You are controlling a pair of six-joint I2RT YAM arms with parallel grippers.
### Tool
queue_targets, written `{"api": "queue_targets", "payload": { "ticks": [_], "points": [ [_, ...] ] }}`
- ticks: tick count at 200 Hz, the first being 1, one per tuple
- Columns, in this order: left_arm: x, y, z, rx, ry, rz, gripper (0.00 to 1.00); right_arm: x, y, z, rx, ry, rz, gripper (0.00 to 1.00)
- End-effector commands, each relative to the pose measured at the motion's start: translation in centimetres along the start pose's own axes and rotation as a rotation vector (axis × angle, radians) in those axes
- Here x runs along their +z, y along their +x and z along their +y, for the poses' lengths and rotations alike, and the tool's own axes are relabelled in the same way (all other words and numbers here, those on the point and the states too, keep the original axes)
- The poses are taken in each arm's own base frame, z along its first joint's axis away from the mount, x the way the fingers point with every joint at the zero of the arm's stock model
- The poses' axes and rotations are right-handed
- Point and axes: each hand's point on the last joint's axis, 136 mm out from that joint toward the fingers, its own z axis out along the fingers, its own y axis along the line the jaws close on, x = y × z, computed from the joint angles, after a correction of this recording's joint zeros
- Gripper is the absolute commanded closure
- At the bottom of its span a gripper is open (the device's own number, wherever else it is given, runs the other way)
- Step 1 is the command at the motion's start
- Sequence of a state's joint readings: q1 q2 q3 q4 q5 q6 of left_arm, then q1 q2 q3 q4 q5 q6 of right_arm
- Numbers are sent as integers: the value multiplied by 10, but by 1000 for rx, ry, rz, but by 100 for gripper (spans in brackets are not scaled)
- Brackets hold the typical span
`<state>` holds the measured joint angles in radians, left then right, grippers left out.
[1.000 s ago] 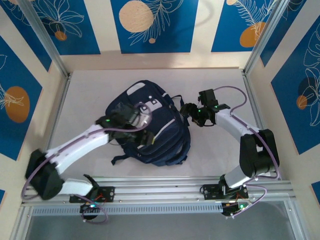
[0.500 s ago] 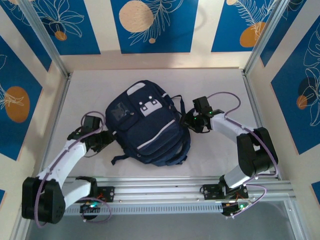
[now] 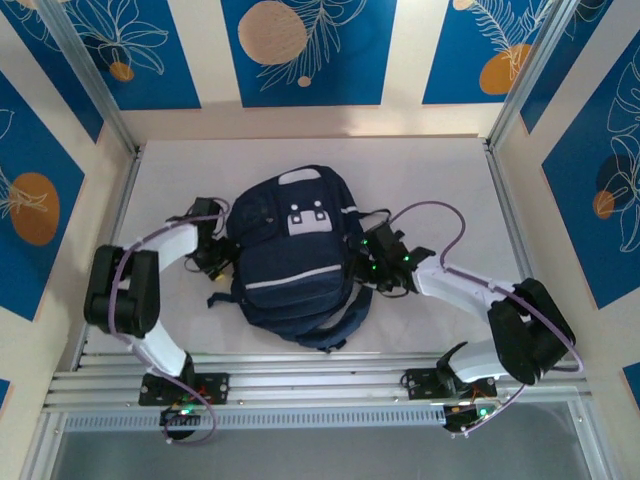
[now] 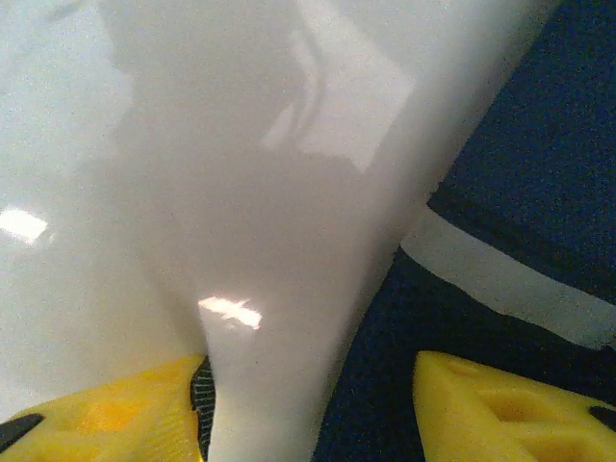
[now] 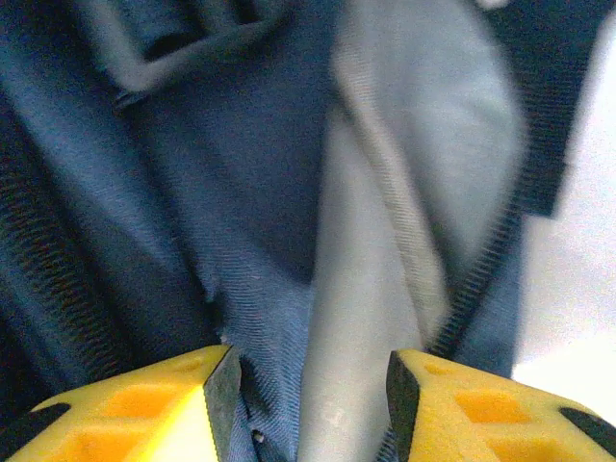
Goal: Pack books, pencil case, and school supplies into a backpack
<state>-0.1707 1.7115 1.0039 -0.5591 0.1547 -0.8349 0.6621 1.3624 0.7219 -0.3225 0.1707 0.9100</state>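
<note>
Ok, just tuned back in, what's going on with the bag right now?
The navy backpack lies in the middle of the table with an arm on each side. The left claw sits at its left edge, fingers apart, one over the table and one over the fabric near the pale stripe. The right claw is pressed against the folds on its right side, fabric between its fingers; whether it grips I cannot tell.

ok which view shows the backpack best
The top external view: the whole backpack lies flat on the table, outline, grey buckle patches and straps all visible. The left wrist view catches a navy edge with its pale stripe; the right wrist view is a blurred close-up of navy fabric and a zipper.
</note>
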Motion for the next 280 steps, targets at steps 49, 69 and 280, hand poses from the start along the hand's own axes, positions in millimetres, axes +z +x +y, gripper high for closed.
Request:
{"api": "queue_targets", "payload": {
  "ticks": [49,69,280],
  "points": [
    [-57,-19,-183,331,466,-35,40,-8,52,110,-207,-239,1,53],
    [-86,-42,-159,345,341,-160,39,-12,62,137,-289,-295,16,50],
    [-74,138,43,256,241,-85,38,-35,13,190,-568,-412,325,46]
  ]
}}
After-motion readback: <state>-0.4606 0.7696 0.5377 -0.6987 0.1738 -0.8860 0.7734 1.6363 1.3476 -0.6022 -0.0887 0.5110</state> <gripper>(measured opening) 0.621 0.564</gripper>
